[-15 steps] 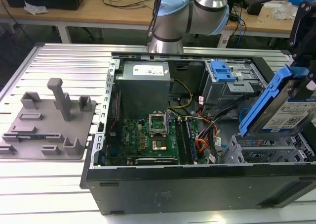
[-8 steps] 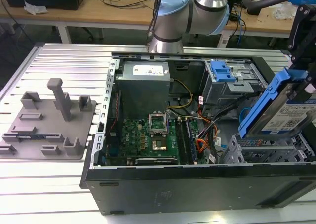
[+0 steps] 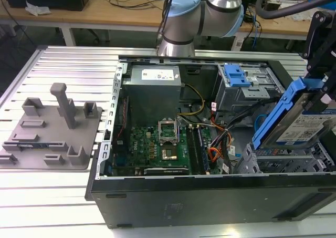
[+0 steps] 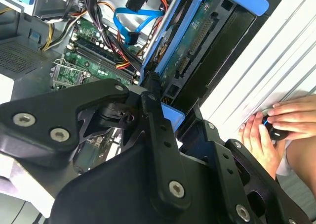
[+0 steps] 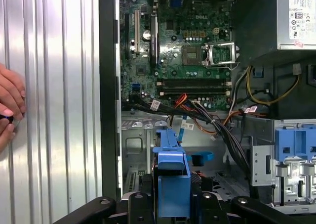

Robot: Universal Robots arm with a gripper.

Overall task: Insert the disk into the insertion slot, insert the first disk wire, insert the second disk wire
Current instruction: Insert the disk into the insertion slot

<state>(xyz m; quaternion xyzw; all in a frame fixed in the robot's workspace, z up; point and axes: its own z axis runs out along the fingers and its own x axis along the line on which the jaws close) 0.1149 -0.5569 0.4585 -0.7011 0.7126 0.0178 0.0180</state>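
While pinched by its blue carrier in the end effector [image 5: 171, 198], disk [image 3: 296, 120] hangs tilted just above the insertion slot [image 3: 281, 162] at the exterior view's right, not seated, motherboard [image 3: 163, 143] to the left of it, power supply [image 3: 152, 79] further back, arm base [image 3: 176, 44] behind that

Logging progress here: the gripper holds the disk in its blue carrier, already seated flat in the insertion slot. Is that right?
Not seated: in the exterior view the gripper holds the disk in its blue carrier tilted, raised above the insertion slot.
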